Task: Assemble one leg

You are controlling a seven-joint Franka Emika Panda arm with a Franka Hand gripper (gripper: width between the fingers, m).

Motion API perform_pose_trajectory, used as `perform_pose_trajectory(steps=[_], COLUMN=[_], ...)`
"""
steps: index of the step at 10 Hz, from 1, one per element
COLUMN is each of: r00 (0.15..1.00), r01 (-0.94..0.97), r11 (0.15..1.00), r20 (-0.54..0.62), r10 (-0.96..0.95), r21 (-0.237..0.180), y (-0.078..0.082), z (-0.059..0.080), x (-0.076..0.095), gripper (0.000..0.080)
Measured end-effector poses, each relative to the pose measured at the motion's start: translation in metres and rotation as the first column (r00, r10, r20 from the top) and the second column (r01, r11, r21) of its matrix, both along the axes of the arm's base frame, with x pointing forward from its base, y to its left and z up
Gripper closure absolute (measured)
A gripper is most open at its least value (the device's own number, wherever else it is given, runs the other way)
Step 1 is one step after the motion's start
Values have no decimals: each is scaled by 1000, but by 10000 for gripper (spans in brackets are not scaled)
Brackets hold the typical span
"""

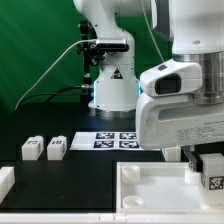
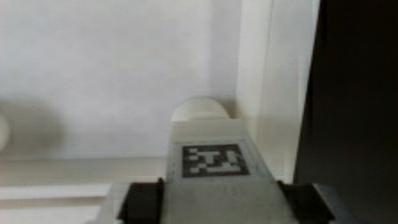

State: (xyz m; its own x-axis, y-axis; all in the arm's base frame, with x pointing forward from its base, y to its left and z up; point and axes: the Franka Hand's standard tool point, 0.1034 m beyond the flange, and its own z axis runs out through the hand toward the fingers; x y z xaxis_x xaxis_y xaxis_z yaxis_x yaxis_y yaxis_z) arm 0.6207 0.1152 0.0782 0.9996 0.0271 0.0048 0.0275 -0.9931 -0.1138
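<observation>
The leg (image 1: 213, 182) is between the fingers of the gripper (image 1: 211, 172) above the tray (image 1: 150, 190), at the end of the tray that lies toward the exterior view's right. The gripper is closing on the leg. In the wrist view its dark fingers (image 2: 146, 201) are seen at two opposite sides of the leg. A black-and-white square tag (image 2: 215, 160) is carried on the face of the leg that is turned toward the wrist camera. The rounded far end of the leg is pointed down at the floor of the tray, close beside the tray's raised rim. Whether that end is touching the tray cannot be told. Past the rim, the dark tabletop (image 2: 356, 100) is seen.

Two other legs (image 1: 32, 148) (image 1: 57, 147) are set on the tabletop well apart from the tray, toward the exterior view's left. They are placed just beside each other with a narrow gap between them, and a tag is shown on the top of each. The marker board (image 1: 117, 139) is laid flat on the tabletop just beyond the tray's far edge, between the tray and the robot's base (image 1: 110, 88). A further white part (image 1: 5, 181), cut off by the picture's edge, is seen on the tabletop well apart from the tray at the exterior view's left.
</observation>
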Motion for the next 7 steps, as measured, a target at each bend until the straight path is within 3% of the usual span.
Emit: perform_pose_trajectory(steps=[2,4,7], r00=[1000,972,680], r01=[30,234,729], r11=[1000,972,684], r20=[-3,-21,-87], r10=[-30,-233,-728], r21=[0,1,-21], y=[0,1,4], z=[0,1,0], x=[0,1,2], gripper=[507,507,506])
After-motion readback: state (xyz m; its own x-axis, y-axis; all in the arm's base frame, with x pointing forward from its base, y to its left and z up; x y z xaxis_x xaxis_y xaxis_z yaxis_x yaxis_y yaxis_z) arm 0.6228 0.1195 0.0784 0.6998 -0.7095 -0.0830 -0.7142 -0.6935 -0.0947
